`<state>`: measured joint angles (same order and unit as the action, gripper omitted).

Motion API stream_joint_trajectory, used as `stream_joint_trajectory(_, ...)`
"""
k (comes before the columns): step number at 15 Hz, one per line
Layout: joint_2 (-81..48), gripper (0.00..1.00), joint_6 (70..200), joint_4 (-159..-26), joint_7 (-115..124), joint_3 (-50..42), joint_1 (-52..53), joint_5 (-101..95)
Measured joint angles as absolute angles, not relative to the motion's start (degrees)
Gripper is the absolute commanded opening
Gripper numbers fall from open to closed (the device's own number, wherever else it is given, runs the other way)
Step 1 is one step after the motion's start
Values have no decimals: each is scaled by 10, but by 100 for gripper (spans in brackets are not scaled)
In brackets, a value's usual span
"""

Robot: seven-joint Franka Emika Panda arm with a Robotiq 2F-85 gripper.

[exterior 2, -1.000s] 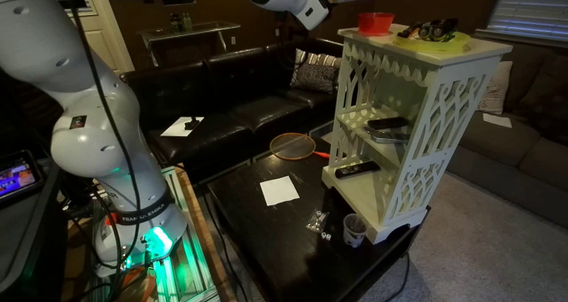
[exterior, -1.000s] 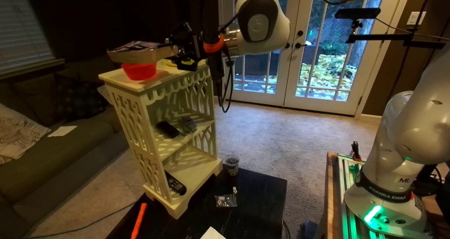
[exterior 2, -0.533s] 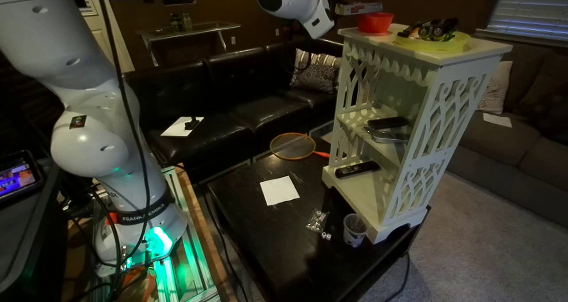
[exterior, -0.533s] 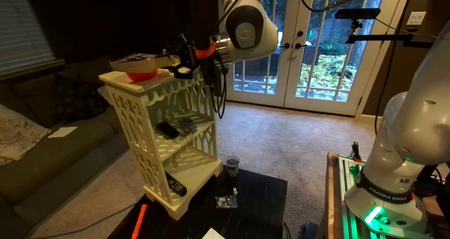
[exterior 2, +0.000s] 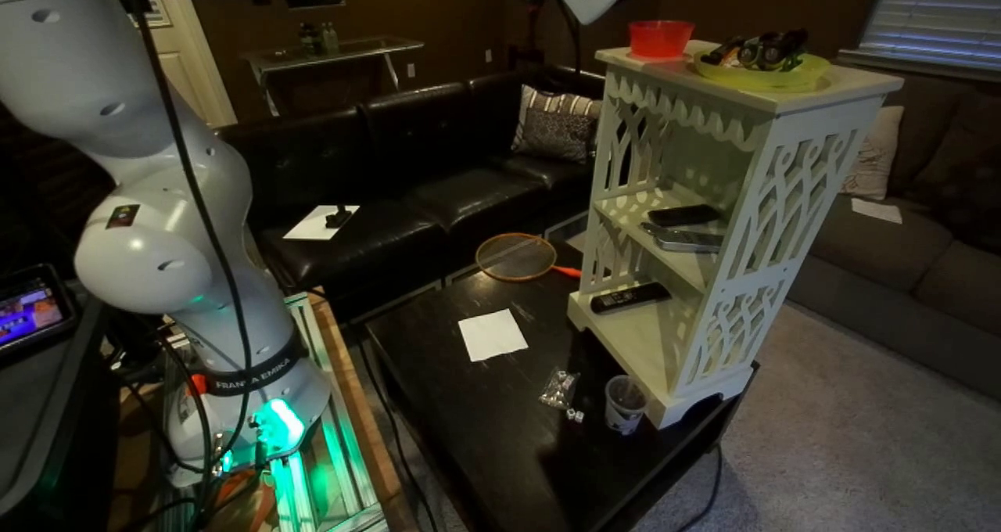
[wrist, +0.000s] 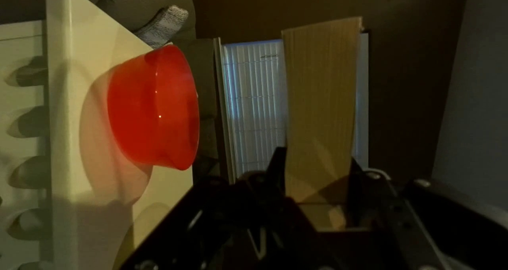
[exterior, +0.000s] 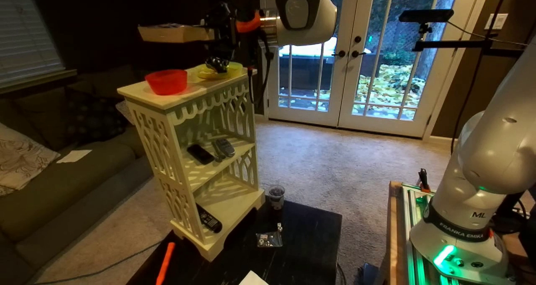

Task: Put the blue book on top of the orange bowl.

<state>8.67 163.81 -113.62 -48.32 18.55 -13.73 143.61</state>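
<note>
One blue book (exterior: 176,34) in the gripper (wrist: 317,170) rn: jaws closed in on both faces, only as far apart as the book is thick. In an exterior view we've got it upper left of the frame, lying abt flat & sticking out left of the gripper, mostly pale page edges w/ a dark sliver of cover up top. The orange bowl (exterior: 167,83) (looks p. red to us tbh) sits upright lower down in that same upper-left area, on the left end of the top of the white shelf unit (exterior: 138,92). Clear gap btwn the two, book higher up. In the wrist view we get the bowl at left & the book right of centre, w/ window blinds (wrist: 256,107) showing in between.

Other stuff fwiw: a yellow-green plate (exterior 2: 817,74) w/ dark bits (exterior 2: 770,51) we can't ID piled on it shares that top, upper right of the frame in an exterior view. Below that we see a black device (exterior 2: 683,216) & a grey device (exterior 2: 692,242) on the mid level, & a remote (exterior 2: 629,298) on the bottom one. On the dark table (exterior 2: 438,391) there's white paper (exterior 2: 493,335) abt mid-frame, a racket (exterior 2: 516,257) above it, then a baggie (exterior 2: 559,389) & a cup (exterior 2: 626,407) lower down, the cup just beside the foot of the shelf unit
</note>
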Motion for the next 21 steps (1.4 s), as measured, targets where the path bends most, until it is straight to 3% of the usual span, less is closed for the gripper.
stream_joint_trajectory(11,41,8,1664,-1115,-483,260,-191,1436)
stream_joint_trajectory(21,0,8,1676,-1086,-483,273,-193,1436)
